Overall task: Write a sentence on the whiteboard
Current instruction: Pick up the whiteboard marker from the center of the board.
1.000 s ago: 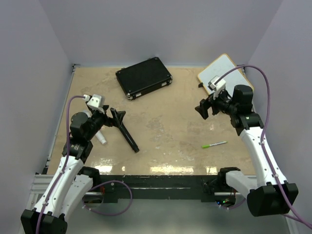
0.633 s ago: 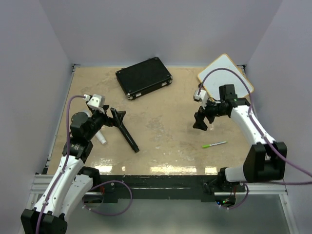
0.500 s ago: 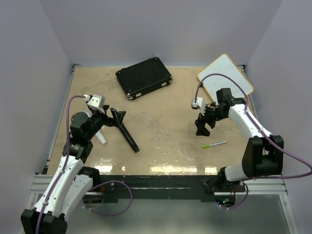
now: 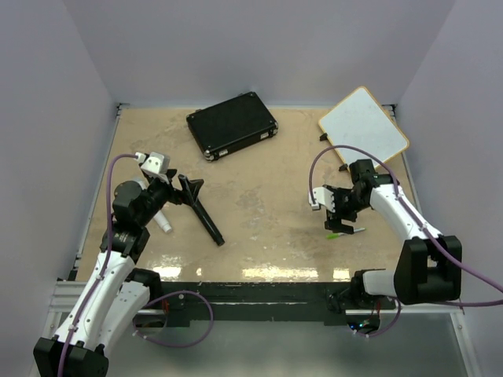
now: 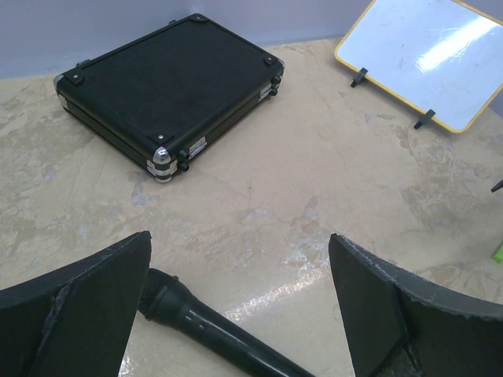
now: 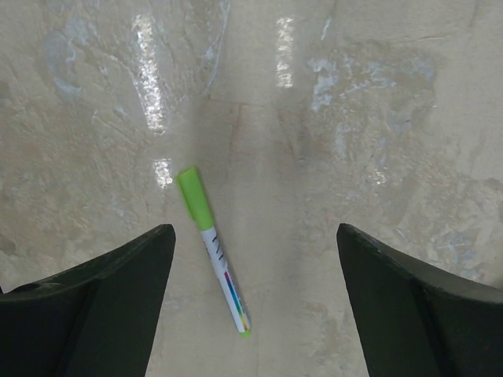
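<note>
The right pincer (image 6: 253,236) stands wide apart, its two dark fingers (image 6: 110,290) on either side of a green-capped marker (image 6: 214,251) without touching it. The right wrist view shows the marker whole, lying flat on the pale, glossy table (image 6: 377,118) with its green cap pointing away from the camera. In the top view the same pincer (image 4: 339,222) hangs over the marker (image 4: 357,230) and hides its middle, so only the ends peep out.

The left pincer (image 5: 240,239) is also spread wide and holds nothing. Its wrist view shows a black microphone (image 5: 212,334) lying on the table just under and between the fingers. From above this pincer (image 4: 189,188) sits at the upper end of the microphone (image 4: 211,226), and whether they touch cannot be told there.

The whiteboard (image 4: 363,126) lies in the far right corner of the table, well apart from both pincers. Only the left wrist view shows the whiteboard (image 5: 424,55) close enough to see its yellow rim, the glare on its white face and two small black clips at its near edge. A black case (image 4: 232,124) lies at the far middle, and the left wrist view shows its metal corners and latches (image 5: 169,86).
</note>
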{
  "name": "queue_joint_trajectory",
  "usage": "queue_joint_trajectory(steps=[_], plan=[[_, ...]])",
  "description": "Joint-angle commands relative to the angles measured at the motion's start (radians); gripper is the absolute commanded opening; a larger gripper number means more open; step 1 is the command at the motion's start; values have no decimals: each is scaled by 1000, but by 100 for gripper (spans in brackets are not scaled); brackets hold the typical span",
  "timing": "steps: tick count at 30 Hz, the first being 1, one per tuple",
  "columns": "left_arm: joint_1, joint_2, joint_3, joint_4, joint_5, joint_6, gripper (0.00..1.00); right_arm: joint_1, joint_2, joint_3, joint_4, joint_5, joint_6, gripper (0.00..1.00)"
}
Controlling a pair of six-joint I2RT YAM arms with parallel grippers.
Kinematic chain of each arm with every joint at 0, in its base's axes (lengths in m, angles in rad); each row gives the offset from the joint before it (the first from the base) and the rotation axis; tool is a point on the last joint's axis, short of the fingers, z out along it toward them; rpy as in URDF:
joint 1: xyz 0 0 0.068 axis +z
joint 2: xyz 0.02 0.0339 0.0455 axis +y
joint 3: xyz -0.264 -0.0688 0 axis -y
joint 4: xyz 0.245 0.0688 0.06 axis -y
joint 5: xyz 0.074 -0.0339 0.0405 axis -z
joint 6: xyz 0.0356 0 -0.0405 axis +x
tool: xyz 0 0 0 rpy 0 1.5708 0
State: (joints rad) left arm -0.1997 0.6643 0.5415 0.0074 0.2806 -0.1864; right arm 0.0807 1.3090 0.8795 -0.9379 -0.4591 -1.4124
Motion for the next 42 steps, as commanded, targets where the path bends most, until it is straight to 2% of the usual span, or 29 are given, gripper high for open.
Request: queue_joint_trajectory(steps=[1,16,24,27,28,30,33,38,40,42], plan=[[-3,-8,17,52,9,24,100,22,6,-43,-1,23,-82,87],[-1,-17,17,46,8,27,100,122,45,-195,211,132,16,61],[-3,-22,17,46,6,27,100,139,53,-232,244,184,35,44],[-3,-23,18,46,6,27,100,140,39,-240,258,201,44,36],[-1,-23,17,48,8,25,100,139,38,-240,264,204,50,23],[-3,-22,17,52,17,24,100,140,35,-240,295,209,85,15],[-1,1,0,107,109,-4,100,140,48,-218,339,192,176,9],[-9,144,0,167,391,-96,100,140,119,-93,366,67,405,0],[-48,181,-44,280,489,-210,93,140,136,-50,363,18,504,0],[-102,213,-86,424,474,-362,89,140,145,-1,364,-51,559,0]])
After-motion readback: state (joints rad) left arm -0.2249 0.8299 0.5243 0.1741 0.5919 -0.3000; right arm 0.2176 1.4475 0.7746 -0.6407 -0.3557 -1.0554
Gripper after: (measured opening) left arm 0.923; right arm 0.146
